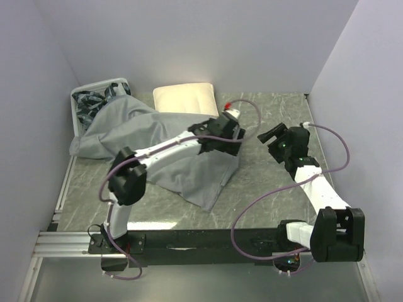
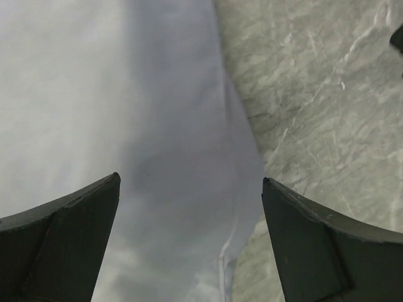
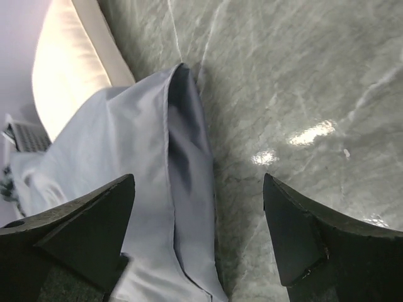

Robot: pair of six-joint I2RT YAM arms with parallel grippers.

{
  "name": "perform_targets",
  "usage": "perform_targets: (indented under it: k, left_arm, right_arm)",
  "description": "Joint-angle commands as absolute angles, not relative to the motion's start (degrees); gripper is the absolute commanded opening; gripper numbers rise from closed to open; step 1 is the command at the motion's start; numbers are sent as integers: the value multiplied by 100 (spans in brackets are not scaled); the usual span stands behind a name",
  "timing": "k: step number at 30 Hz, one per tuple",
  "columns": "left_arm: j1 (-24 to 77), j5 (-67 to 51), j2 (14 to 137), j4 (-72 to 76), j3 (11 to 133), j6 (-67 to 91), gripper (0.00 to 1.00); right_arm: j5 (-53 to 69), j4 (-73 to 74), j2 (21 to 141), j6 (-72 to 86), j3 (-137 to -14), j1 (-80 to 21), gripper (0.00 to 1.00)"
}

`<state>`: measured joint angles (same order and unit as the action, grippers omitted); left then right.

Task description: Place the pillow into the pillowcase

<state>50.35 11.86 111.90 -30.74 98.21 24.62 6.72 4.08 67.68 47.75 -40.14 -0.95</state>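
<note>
1. Pillow (image 1: 186,99) — cream and plump, lying flat at the back of the bench (image 1: 88,185) near the rear wall. Judged light, soft and squashy. Pinch a corner or short edge and expect sag.
2. Pillowcase (image 1: 119,126) — limp, wrinkled grey cloth, spread from the basket (image 1: 85,100) at back left to mid-bench. Judged thin, with layers prone to cling. Best hold looks like the hemmed right edge, one layer only.
3. Left pincer (image 2: 190,178) spread wide and empty, over that right edge. Right pincer (image 3: 199,177) also spread and empty, beside the same edge.
4. Room: bare bench to the right and front; walls close in at back and left.
</note>
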Motion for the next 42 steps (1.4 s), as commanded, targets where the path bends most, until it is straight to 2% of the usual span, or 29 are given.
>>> perform_targets:
  k: [1, 13, 15, 17, 18, 19, 21, 22, 23, 29, 32, 35, 39, 42]
  left_arm:
    - [5597, 2354, 11741, -3428, 10572, 1987, 99]
    - [6433, 4129, 12832, -3648, 10986, 1433, 99]
    - [6451, 4393, 12946, -3595, 10960, 1398, 97]
    - [6469, 4789, 13016, -3595, 10951, 1415, 84]
    - [6469, 4834, 13008, -3560, 10942, 1398, 74]
    - [6451, 4964, 12990, -3560, 10934, 1380, 47]
    - [6390, 4922, 12920, -3630, 10986, 1424, 22]
    - [6364, 4870, 12781, -3639, 10995, 1485, 7]
    - [6337, 4739, 12684, -3647, 10986, 1520, 1]
    - [5837, 3546, 11235, -3622, 10408, 2091, 1]
    - [5144, 2789, 10189, -3281, 9539, 2600, 1]
    - [4107, 1752, 9082, -2875, 8326, 3136, 1]
    - [2108, 129, 7773, -2007, 6501, 4040, 1]
    - [928, -499, 7227, -1654, 5620, 4516, 1]
  right_arm:
    - [1125, 114, 6391, 4992, -3727, 333, 89]
    - [1336, 18, 6293, 4931, -3419, 571, 89]
    - [1319, 18, 6249, 4913, -3401, 571, 89]
    - [1301, 18, 6232, 4887, -3401, 571, 89]
    - [1292, 18, 6214, 4878, -3410, 571, 89]
    - [1275, 26, 6196, 4878, -3401, 571, 89]
    - [1266, 18, 6170, 4834, -3393, 571, 89]
    - [1231, 26, 6161, 4817, -3384, 571, 89]
    - [1213, 26, 6152, 4764, -3384, 571, 89]
    - [1003, 79, 6275, 4378, -3637, 213, 88]
    - [713, 141, 6520, 4237, -3919, -191, 88]
    - [712, 123, 6993, 4079, -4366, -763, 89]
    - [791, 184, 7856, 3832, -5201, -1413, 89]
    - [791, 298, 8646, 3648, -5940, -1599, 90]
